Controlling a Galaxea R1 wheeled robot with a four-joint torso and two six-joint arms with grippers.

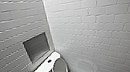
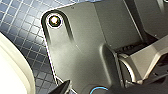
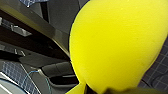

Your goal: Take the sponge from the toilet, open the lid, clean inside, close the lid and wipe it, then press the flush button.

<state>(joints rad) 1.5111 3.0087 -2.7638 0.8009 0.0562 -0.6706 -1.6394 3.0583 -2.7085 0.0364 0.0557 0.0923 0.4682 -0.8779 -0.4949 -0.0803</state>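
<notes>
Yellow sponge [image 3: 112, 45] in right tool [image 3: 86, 89].

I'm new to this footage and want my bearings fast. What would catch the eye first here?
The bright yellow sponge comes first, looming close in the right wrist view over a dark blue tiled floor. Next, in the head view, comes the white toilet, low in the corner of the white-tiled walls with its lid raised. A dark recessed niche sits in the wall above the tank.
</notes>
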